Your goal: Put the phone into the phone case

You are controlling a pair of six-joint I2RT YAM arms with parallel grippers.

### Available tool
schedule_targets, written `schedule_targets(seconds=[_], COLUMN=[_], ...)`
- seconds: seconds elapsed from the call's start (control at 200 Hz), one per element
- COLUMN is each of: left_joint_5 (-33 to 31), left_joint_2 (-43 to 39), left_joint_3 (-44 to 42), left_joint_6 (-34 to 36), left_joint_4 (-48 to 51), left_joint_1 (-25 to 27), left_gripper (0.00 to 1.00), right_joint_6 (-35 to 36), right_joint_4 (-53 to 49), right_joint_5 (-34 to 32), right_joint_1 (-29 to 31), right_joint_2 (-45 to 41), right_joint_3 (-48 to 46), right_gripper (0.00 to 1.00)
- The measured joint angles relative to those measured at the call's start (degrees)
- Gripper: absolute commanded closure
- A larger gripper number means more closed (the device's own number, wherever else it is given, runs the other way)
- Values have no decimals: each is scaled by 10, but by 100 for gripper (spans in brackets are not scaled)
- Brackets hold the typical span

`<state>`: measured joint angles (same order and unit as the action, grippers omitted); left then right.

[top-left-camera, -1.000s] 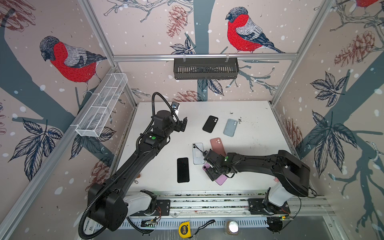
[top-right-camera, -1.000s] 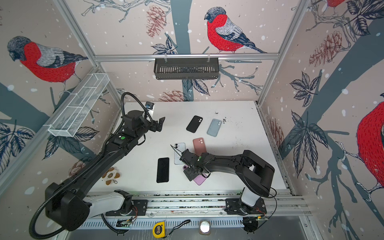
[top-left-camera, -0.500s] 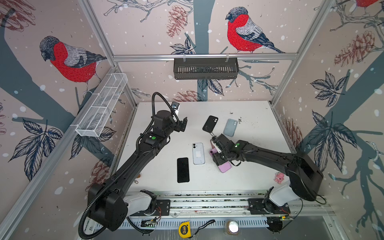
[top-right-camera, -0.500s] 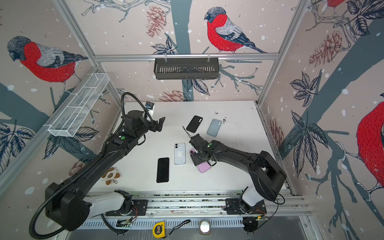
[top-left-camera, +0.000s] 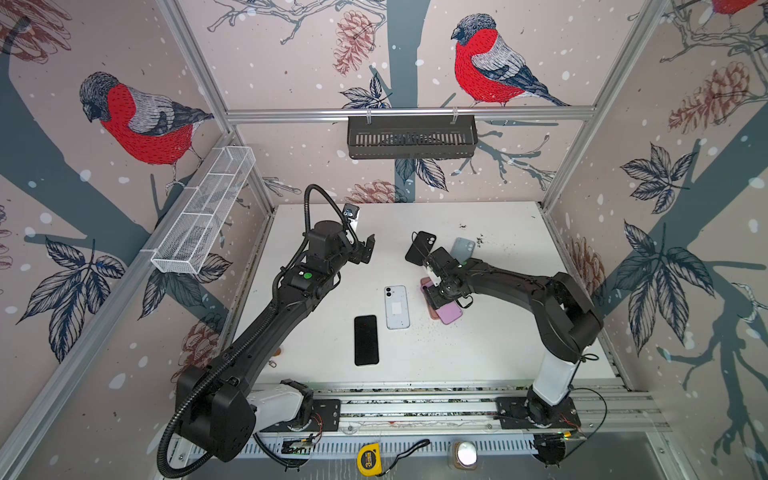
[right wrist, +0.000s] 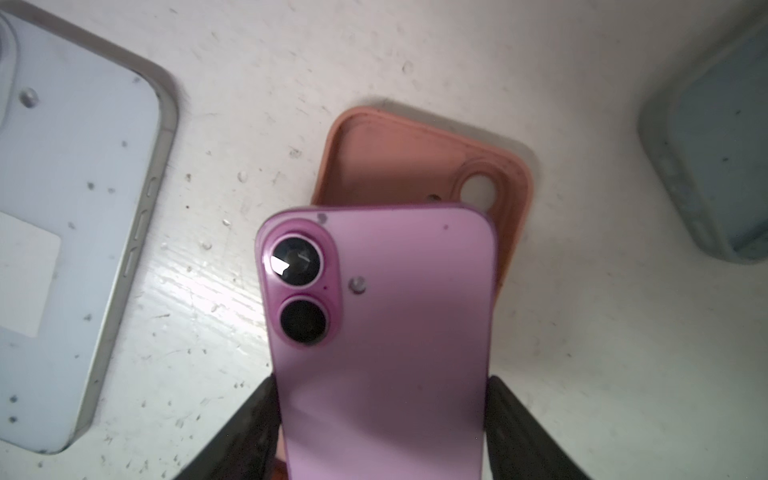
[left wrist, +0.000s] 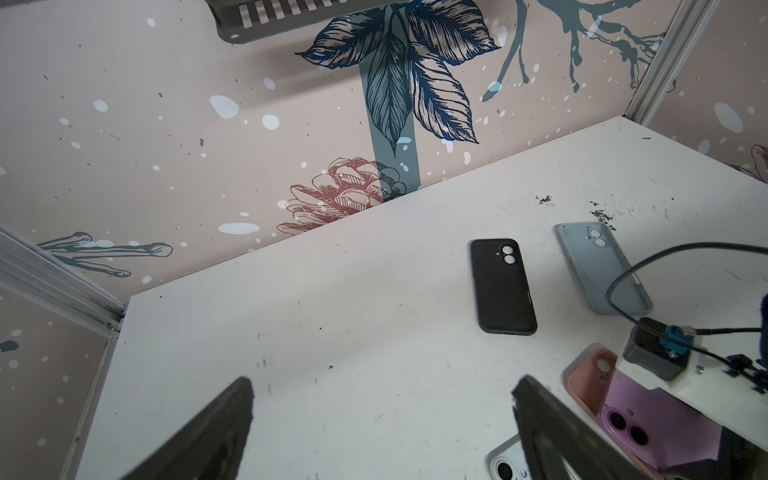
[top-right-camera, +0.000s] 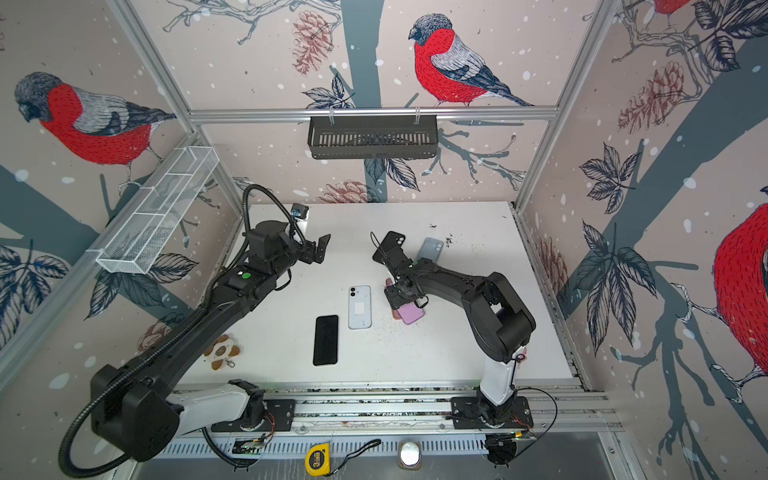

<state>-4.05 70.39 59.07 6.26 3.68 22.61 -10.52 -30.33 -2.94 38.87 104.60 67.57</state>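
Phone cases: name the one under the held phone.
The pink case, overlapped by the purple phone in the right gripper; the black case and grey-blue case lie apart.

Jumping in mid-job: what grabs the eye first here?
The right gripper clamps a glossy lilac phone, camera side up, partly over the open salmon-pink silicone case near the middle of the white table. The left gripper hangs open and empty above the back left.

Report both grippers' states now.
Left gripper: open, holding nothing.
Right gripper: shut on the purple phone.
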Motion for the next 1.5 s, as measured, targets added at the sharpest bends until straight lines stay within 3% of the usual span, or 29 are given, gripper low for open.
schedule_targets(seconds=[0.09, 0.265, 1.006, 1.161, 1.501], left_joint_5=[0, 6, 7, 6, 14], left_joint_2=[1, 2, 6, 7, 9], left_joint_3=[0, 0, 1, 1, 2], left_joint_6=[0, 0, 0, 0, 0], left_joint_4=[0, 0, 0, 0, 1], left_joint_1=[0, 0, 0, 0, 1], left_gripper=[3, 3, 3, 3, 5], right_joint_6=[2, 4, 1, 2, 1], right_joint_4=[0, 2, 24, 26, 21], right_joint_5=[-1, -6, -6, -1, -30], right_joint_1=[0, 1, 5, 5, 7], right_joint_2=[4, -3, -11, -3, -25], right_joint_3=[3, -3, -50, -43, -48], right_gripper=[15, 13, 18, 31, 32])
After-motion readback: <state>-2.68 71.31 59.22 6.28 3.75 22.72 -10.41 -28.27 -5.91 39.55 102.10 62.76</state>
